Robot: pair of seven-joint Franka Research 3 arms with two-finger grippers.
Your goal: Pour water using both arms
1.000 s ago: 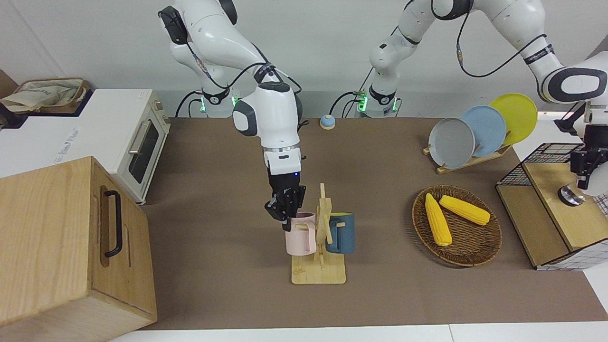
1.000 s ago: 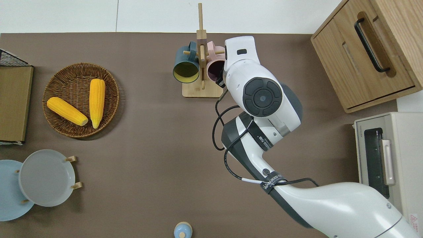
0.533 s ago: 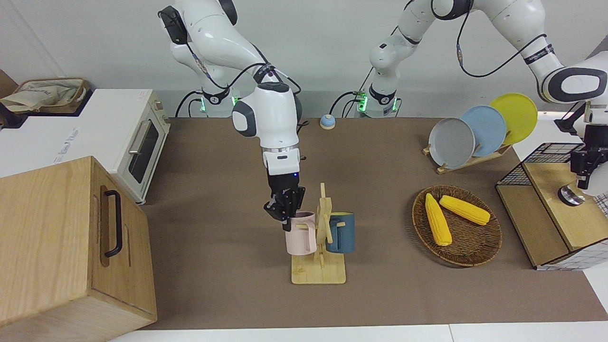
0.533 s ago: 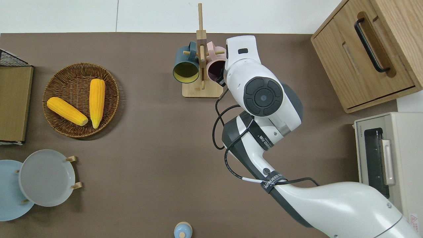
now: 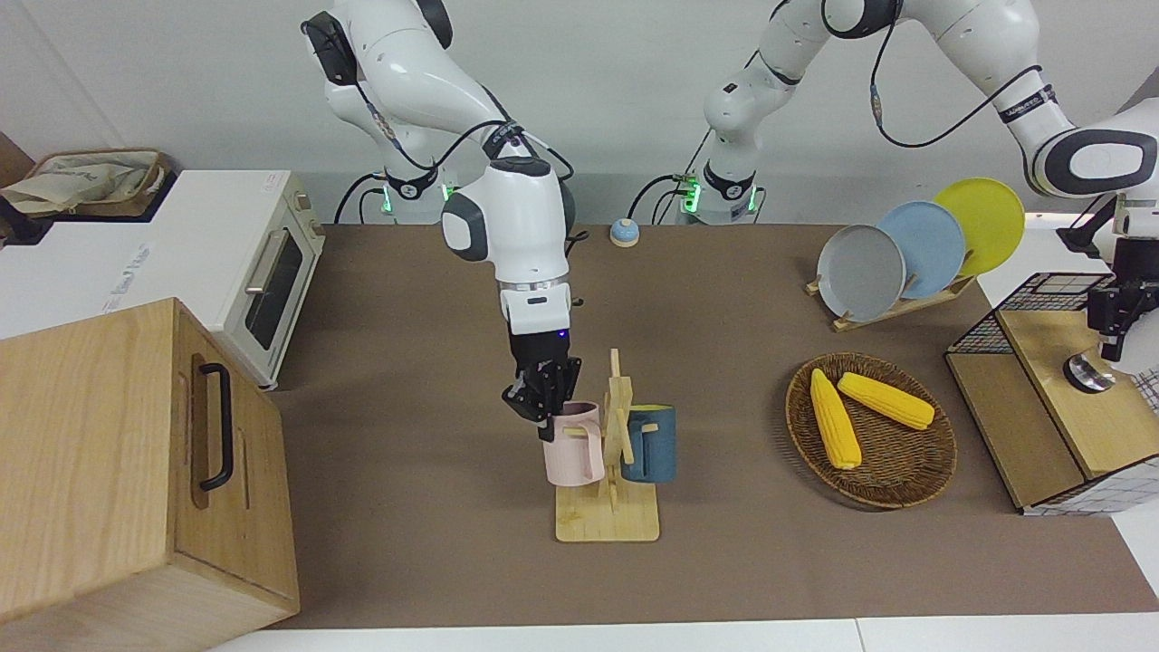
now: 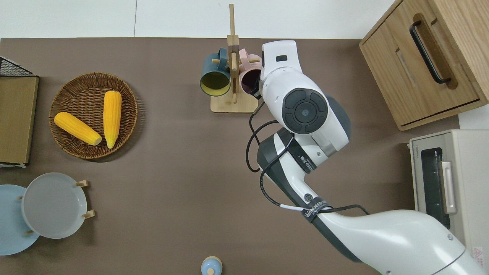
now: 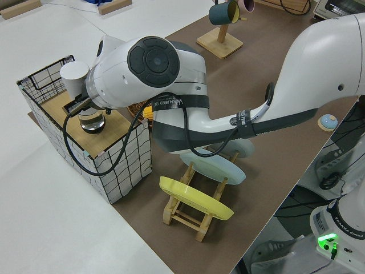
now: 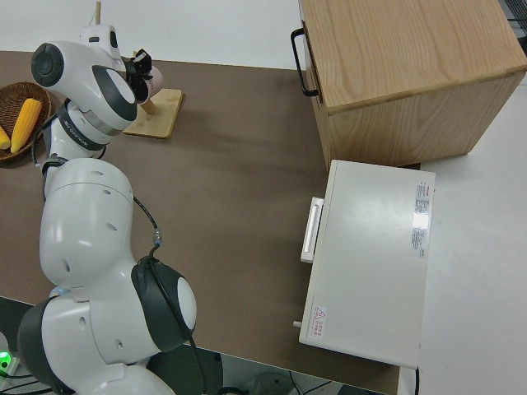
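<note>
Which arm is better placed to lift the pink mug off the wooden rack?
The right. Its hand is already at the rim of the pink mug on the rack; the left hand is over the wire crate at the table's end.

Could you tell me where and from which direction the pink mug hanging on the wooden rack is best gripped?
Probably at its rim, from above. The pink mug hangs by its handle from a peg of the wooden rack, mouth tilted up toward the robots, so the rim wall is open to reach. The right gripper is already at that rim, one of its fingers inside the mouth.
</note>
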